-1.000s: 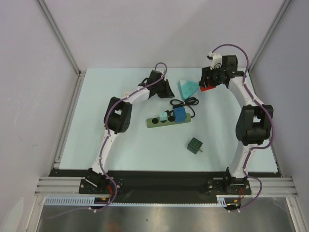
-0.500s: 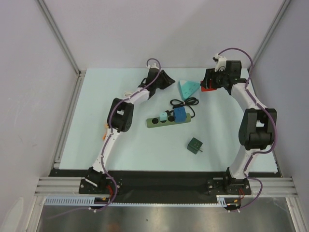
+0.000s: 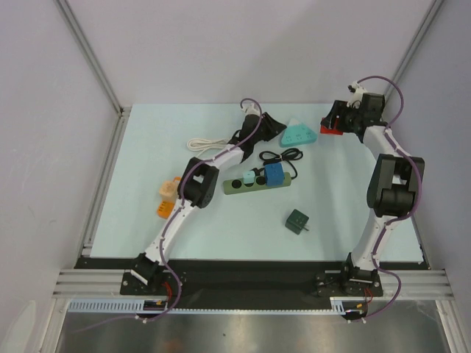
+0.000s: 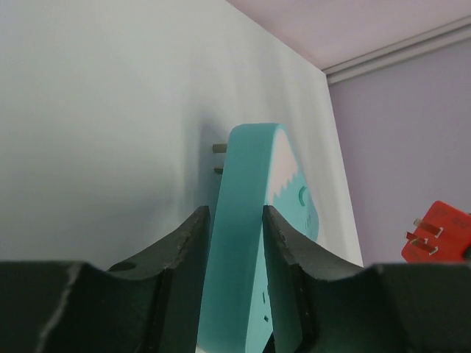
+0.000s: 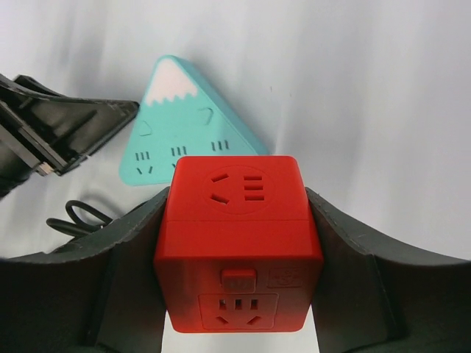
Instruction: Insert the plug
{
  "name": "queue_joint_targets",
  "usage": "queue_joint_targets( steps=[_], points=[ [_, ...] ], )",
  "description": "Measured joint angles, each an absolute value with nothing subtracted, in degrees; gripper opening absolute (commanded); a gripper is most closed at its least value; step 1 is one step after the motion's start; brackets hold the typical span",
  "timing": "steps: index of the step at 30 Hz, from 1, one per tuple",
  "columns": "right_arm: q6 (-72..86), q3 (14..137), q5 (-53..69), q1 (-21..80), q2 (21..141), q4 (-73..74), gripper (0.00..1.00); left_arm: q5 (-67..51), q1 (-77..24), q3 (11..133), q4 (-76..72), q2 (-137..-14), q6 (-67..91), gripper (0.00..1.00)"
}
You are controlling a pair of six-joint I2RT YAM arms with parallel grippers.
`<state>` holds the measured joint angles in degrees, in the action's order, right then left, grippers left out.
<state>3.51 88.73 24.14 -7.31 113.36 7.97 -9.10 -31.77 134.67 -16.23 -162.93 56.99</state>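
Observation:
My left gripper (image 3: 278, 129) is part open at the edge of a teal triangular socket adapter (image 3: 299, 134) at the back of the table. In the left wrist view its fingers (image 4: 190, 234) point at the adapter's edge, prongs towards the table. My right gripper (image 3: 337, 125) is shut on a red cube plug (image 3: 330, 131), held just right of the adapter. In the right wrist view the cube (image 5: 239, 235) fills the gap between the jaws, with the adapter (image 5: 193, 121) beyond. An olive power strip (image 3: 240, 186) lies mid-table and holds a blue cube (image 3: 274, 175) and a small teal plug (image 3: 252, 176).
A dark green cube (image 3: 296, 220) lies in front of the strip. The strip's black cord (image 3: 283, 156) coils behind it. A white cable (image 3: 206, 143) lies at back left, and orange pieces (image 3: 168, 197) lie beside the left arm. Walls close the back and sides.
My left gripper has swung right onto the teal adapter, which shifted slightly right. My right gripper has carried the red cube to the right. The white cable and orange pieces now show.

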Motion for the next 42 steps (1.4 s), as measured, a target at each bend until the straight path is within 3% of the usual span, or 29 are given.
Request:
queue_joint_targets(
  steps=[13, 17, 21, 28, 36, 42],
  points=[
    [-7.9, 92.88, 24.84, -10.11, 113.38, 20.75, 0.0, -12.51, -38.15, 136.18, -20.58, -164.59, 57.25, 0.4],
    [-14.39, 97.19, 24.71, -10.48, 113.65, 29.52, 0.0, -15.66, -39.13, 134.89, -22.79, -164.13, 56.95, 0.44],
    [-18.72, 103.13, 24.36, -10.61, 115.02, 36.34, 0.0, -18.61, -38.5, 125.05, -25.34, -158.71, 56.38, 0.54],
    [-25.23, 112.51, 22.55, -9.82, 122.17, 45.56, 0.0, -23.7, -34.61, 124.92, -15.27, -151.72, 48.62, 0.54],
    [-29.71, 123.48, 24.29, -10.15, 131.5, 56.4, 0.0, -27.33, -29.06, 117.01, -1.43, -129.86, 38.26, 0.57],
    [-29.56, 124.7, 24.82, -10.2, 134.04, 59.64, 0.0, -28.99, -31.83, 93.51, 1.21, -105.97, 32.8, 0.59]
  ],
)
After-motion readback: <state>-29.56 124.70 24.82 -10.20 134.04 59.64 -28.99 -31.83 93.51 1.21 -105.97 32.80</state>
